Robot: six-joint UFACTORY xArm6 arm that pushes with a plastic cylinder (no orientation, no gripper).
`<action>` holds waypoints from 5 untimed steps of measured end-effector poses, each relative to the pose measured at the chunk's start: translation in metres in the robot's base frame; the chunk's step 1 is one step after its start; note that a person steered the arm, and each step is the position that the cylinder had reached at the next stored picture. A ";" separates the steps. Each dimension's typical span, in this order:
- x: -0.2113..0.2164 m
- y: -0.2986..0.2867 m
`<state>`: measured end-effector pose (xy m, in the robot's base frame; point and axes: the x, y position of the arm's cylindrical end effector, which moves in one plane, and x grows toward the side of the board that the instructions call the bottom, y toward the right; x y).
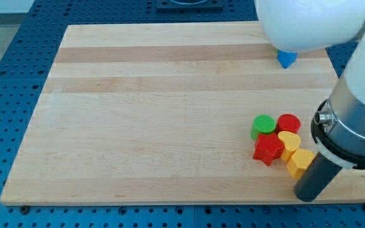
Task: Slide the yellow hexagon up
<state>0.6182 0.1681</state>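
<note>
The yellow hexagon (300, 162) lies near the board's bottom right, at the lower end of a tight cluster. Above it, touching, is a yellow heart (289, 141). A red star (268, 149) sits to their left. A green round block (264, 125) and a red round block (288, 123) top the cluster. My dark rod slants down from the arm on the view's right. My tip (308, 196) is just below and slightly right of the yellow hexagon, near the board's bottom edge. Whether it touches the hexagon I cannot tell.
A blue block (286, 59) sits near the board's top right, partly hidden by the white arm (312, 22). The wooden board (157, 107) rests on a blue perforated table (5, 69). The arm's grey body covers the board's right edge.
</note>
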 end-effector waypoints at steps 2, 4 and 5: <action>-0.027 0.001; -0.033 0.026; -0.036 0.035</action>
<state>0.5823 0.2033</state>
